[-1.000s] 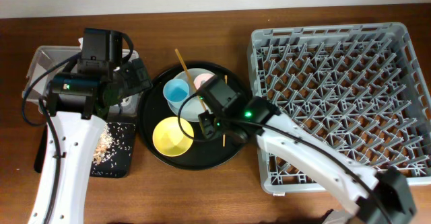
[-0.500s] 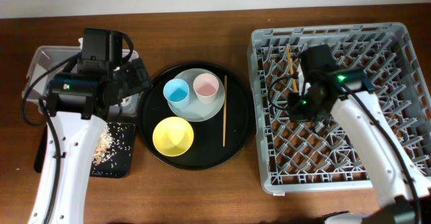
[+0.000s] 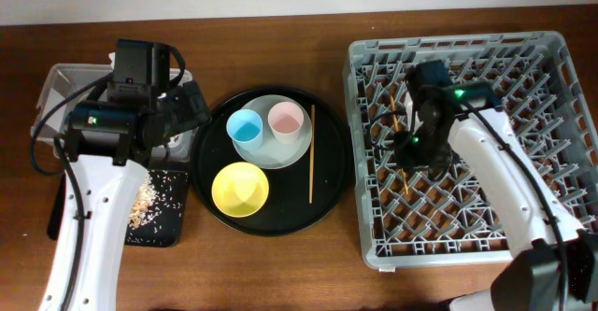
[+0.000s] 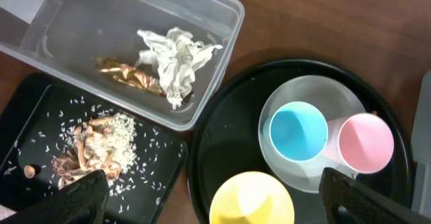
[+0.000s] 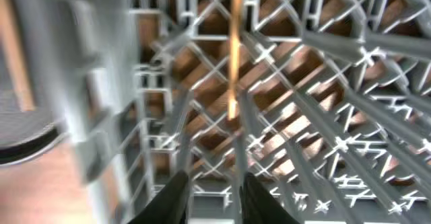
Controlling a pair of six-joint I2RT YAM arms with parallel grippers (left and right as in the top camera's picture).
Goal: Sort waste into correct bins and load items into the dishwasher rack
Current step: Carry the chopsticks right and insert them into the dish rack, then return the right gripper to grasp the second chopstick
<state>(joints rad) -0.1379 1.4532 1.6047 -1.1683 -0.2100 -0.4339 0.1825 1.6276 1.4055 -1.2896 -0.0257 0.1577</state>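
My right gripper (image 5: 215, 180) hovers low over the grey dishwasher rack (image 3: 523, 68), open, with nothing between its fingers. One chopstick (image 5: 234, 49) lies on the rack's lattice just ahead of them. The other chopstick (image 3: 311, 152) rests on the round black tray. A blue cup (image 4: 298, 131) and a pink cup (image 4: 366, 143) stand on the pale plate (image 4: 283, 103), beside the yellow bowl (image 4: 250, 200). The tissue (image 4: 174, 56) and foil wrapper (image 4: 124, 72) lie in the clear tub (image 4: 60, 22). Food scraps (image 4: 94, 153) sit in the shallow black tray (image 4: 161, 157). My left gripper (image 4: 222, 200) hangs wide open above the clear tub.
The round black tray (image 3: 336, 185) lies between the two bins and the rack, almost touching the rack's left wall. Rows of upright pegs cover the rack floor. Bare wooden table (image 3: 280, 274) runs along the front.
My right arm has carried one chopstick from the round tray to the rack, and its jaws have parted, leaving the chopstick on the lattice. The left arm has not moved.
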